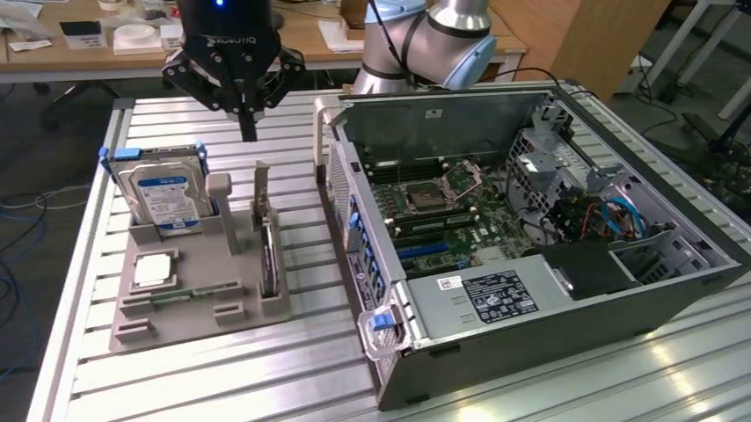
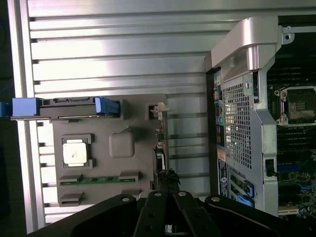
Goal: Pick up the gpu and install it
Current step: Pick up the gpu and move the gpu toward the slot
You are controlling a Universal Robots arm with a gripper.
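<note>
The gpu (image 1: 269, 236) stands on edge in a slot of the grey holder (image 1: 188, 330), a thin card with a silver bracket at its far end. In the wrist view the gpu (image 2: 161, 143) appears edge-on as a narrow strip along the holder's side nearest the computer case. My gripper (image 1: 248, 130) hangs high above the card, apart from it. Its fingers are shut with nothing between them. The black gripper (image 2: 167, 197) is over the card's line in the wrist view.
The holder also carries an upright hard drive (image 1: 164, 198) with a blue-white label, a square processor (image 1: 153, 271) and a narrow green memory stick (image 1: 176, 300). The open computer case (image 1: 528, 220) lies to the exterior view's right, motherboard exposed. A slatted metal table (image 1: 294, 369) is underneath.
</note>
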